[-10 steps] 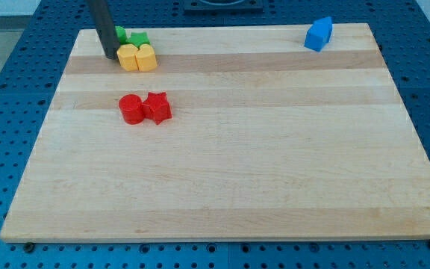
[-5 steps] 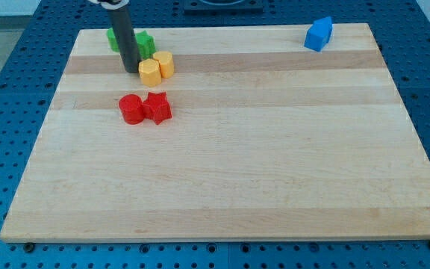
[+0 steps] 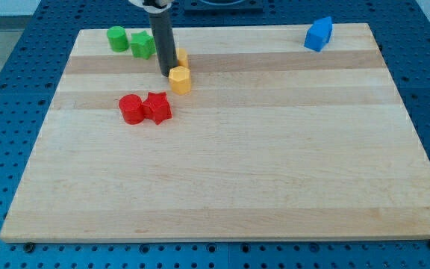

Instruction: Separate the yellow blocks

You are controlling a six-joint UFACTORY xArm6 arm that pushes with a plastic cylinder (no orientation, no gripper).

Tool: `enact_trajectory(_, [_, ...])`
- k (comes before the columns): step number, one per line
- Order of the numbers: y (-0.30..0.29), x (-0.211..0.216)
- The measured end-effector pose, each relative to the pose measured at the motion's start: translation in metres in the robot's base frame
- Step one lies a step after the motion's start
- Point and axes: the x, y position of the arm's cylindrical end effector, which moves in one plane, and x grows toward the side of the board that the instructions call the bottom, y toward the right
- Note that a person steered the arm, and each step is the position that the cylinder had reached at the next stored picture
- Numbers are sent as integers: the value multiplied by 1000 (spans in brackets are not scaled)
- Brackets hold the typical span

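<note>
Having slid rightward, tool tip (image 3: 167, 74) now touching two shoved yellow blocks (image 3: 179, 78), tool holding nothing.

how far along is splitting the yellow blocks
Under way, not finished. Done: both yellow blocks sit away from the green blocks. In hand: my tip touches the left of the front yellow block, with the rear yellow block partly hidden behind the rod. Left: the two yellows are still close, at most a thin gap apart, so they need pushing further apart.
</note>
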Motion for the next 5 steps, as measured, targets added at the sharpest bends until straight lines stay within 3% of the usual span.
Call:
enact_trajectory(2, [19,34])
enact_trajectory(5, [72,36])
